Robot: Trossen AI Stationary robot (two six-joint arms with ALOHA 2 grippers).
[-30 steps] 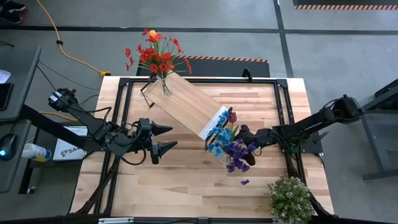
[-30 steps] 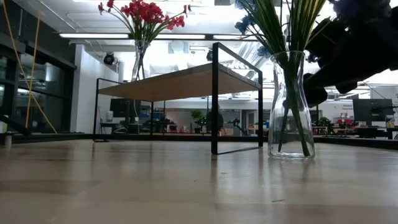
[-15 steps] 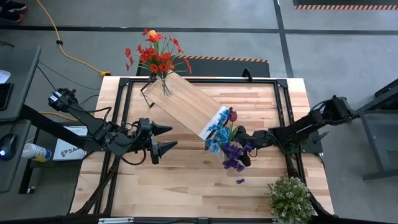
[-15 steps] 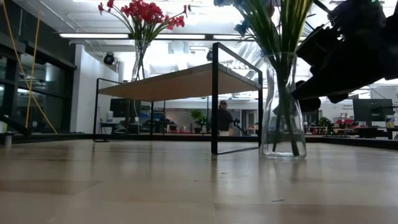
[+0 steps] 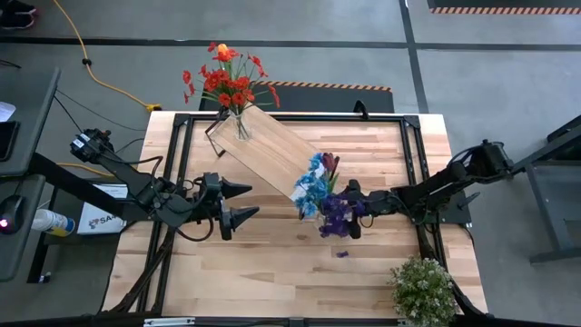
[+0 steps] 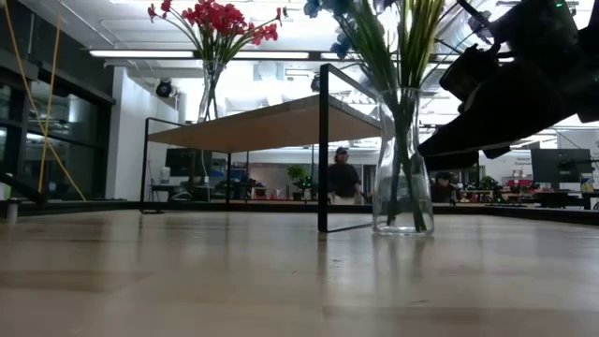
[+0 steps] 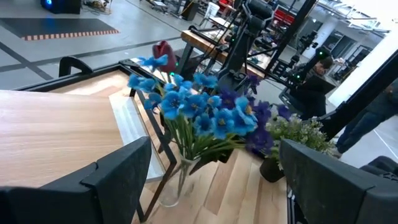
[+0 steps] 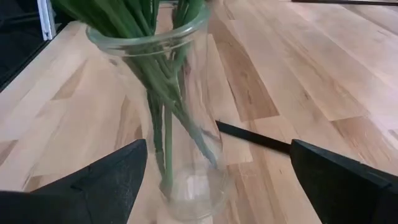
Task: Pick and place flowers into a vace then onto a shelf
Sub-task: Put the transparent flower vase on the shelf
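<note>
A clear glass vase (image 8: 168, 118) holding blue, purple and dark red flowers (image 5: 320, 193) stands upright by its base on the table, just off the near end of the shelf (image 5: 268, 150). My right gripper (image 5: 350, 211) is open at the vase's right side, its fingers flanking the lower body. A second vase of red and orange flowers (image 5: 227, 80) stands on the shelf's far end. My left gripper (image 5: 243, 202) waits open, left of the shelf, and sees the blue flowers (image 7: 199, 115) ahead. My right gripper comes level from the table's right, its open fingers on either side of the vase's lower body (image 8: 186, 168). One finger (image 8: 124, 171) shows right at the glass wall; whether it touches, I cannot tell. The vase stays upright with its base (image 6: 402, 227) on the table.
The shelf's black frame end (image 6: 323, 150) stands just left of the vase (image 6: 402, 159) in the low view. A bushy pale plant (image 5: 422, 289) sits at the near right corner. A person (image 6: 343, 178) stands in the room behind. Bare tabletop lies near the front edge.
The right gripper has moved toward the table's left and a little toward its far edge. The vase of blue and purple flowers has gone with it, staying upright, and now stands closer to the shelf's near end.
</note>
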